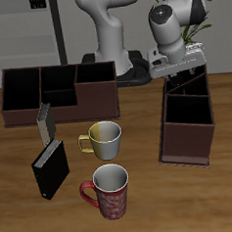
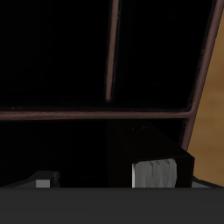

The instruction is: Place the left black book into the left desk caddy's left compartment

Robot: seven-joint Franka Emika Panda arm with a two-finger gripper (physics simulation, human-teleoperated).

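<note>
Exterior view: the wooden counter (image 1: pixel 143 199) is carrying two caddies, two books and two mugs, with the white robot arm (image 1: pixel 171 26) reaching down from the back. The darker brown caddy (image 1: pixel 97 90) is lying along the back. The left desk caddy (image 1: pixel 184 143), maroon-brown, is running from the front towards the back. The tool (image 1: pixel 181 76) is hanging over the far end of it, just above the left compartment (image 1: pixel 190 89) with its tall slanted walls.

Wrist view: the left black book (image 2: pixel 144 144) is sitting close under the camera. The tool is not gripping it, open wider than the book's thickness, and the white page edges are showing at one end. The maroon walls and dividers of the caddy are lying below it.

On the counter, well apart from the tool, a second black book (image 1: pixel 50 170) is standing near the front beside a thinner grey book (image 1: pixel 45 121). A pale yellow mug (image 1: pixel 105 138) is standing behind a red patterned mug (image 1: pixel 110 190), whose pattern is too small to read.
</note>
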